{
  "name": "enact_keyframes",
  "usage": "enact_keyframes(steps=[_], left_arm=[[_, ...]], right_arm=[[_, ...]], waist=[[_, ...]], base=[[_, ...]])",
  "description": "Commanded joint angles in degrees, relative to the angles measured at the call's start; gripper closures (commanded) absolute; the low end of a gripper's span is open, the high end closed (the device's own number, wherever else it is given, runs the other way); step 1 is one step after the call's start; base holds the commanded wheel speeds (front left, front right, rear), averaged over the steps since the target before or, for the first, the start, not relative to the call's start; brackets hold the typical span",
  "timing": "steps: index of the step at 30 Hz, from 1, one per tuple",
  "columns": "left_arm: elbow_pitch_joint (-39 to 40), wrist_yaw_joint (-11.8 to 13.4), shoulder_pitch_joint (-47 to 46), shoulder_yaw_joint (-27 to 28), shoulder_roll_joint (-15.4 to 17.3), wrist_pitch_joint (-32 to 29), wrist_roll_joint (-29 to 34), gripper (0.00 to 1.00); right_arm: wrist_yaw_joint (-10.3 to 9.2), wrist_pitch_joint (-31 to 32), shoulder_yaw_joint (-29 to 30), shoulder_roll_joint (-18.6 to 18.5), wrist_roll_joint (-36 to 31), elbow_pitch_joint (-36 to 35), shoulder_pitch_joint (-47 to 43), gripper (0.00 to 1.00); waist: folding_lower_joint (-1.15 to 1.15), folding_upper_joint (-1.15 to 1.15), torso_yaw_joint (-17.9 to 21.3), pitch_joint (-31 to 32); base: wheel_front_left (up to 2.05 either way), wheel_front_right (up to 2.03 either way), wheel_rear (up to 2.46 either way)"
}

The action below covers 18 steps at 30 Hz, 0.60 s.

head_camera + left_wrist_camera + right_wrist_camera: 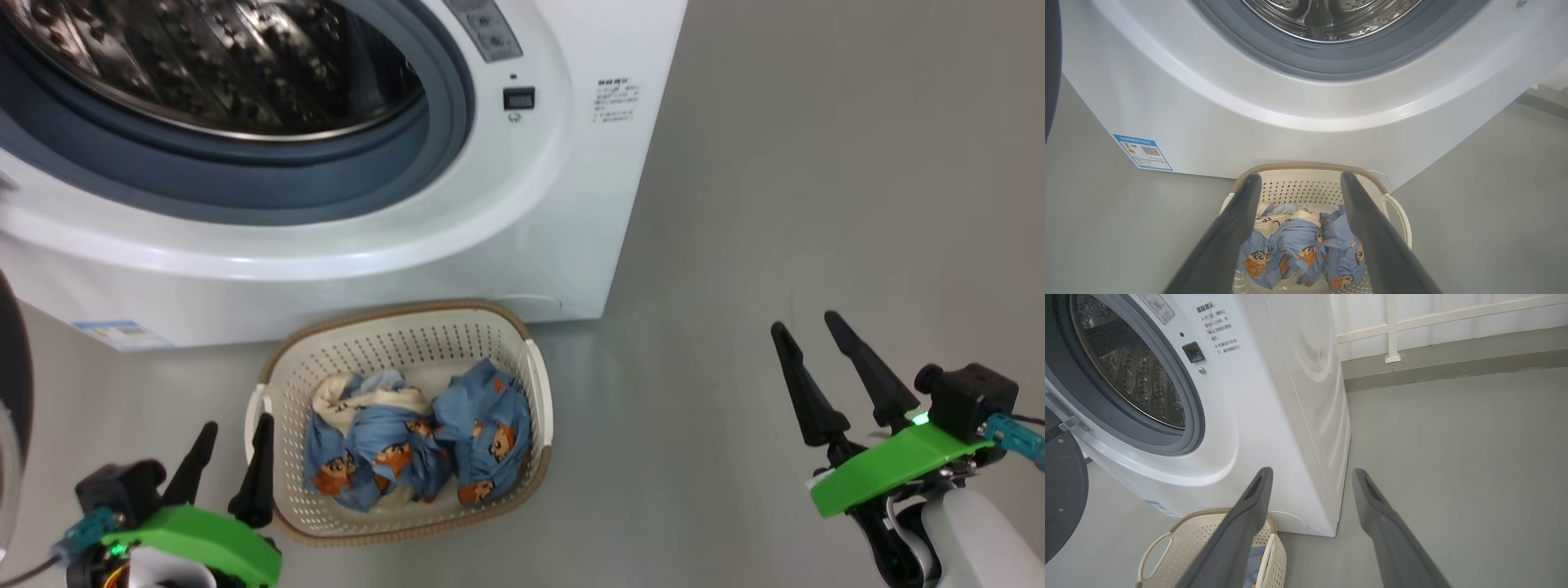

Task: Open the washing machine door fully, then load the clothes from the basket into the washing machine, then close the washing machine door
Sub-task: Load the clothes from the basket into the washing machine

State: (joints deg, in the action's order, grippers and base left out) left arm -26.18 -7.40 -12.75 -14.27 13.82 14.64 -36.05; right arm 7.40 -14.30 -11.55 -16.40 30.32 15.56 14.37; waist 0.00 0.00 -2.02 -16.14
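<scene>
Door (1061,490): swung wide so I can load.
Clothes (416,441): all in basket (408,310), by washer (367,261).
Left pincer (237,423): mine, apart, aimed at clothes.
Right pincer (804,321): apart, idle aside.

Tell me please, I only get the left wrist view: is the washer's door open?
Observer: Yes. In the right wrist view the washing machine door hangs swung out, to the left of the washing machine's uncovered opening.
Operator: Where's my other tool?
Observer: The right tool is open and empty, over the floor to the right of the basket.
Operator: Is anything in the drum?
Observer: The right wrist view looks deeper into the drum: only bare steel shows on the part in sight.
</scene>
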Motion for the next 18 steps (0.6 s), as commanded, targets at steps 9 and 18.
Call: enact_keyframes(steps=[9,18], left_arm=[[-9.62,-0.09,-10.43,-8.46,3.54,0.36,-6.81,0.00],[-17.96,-0.09,-20.10,-20.56,5.20,0.36,-14.84,0.00]], right_arm=[[0.09,-0.70,-0.25,0.83,-1.94,-2.46,3.67,0.00],[0.09,-0.70,-0.27,1.26,-3.23,-3.32,7.48,0.00]], waist=[[0.00,0.00,1.41,-9.01],[0.00,0.00,2.23,-16.21]], base=[[0.00,0.00,0.00],[0.00,0.00,0.00]])
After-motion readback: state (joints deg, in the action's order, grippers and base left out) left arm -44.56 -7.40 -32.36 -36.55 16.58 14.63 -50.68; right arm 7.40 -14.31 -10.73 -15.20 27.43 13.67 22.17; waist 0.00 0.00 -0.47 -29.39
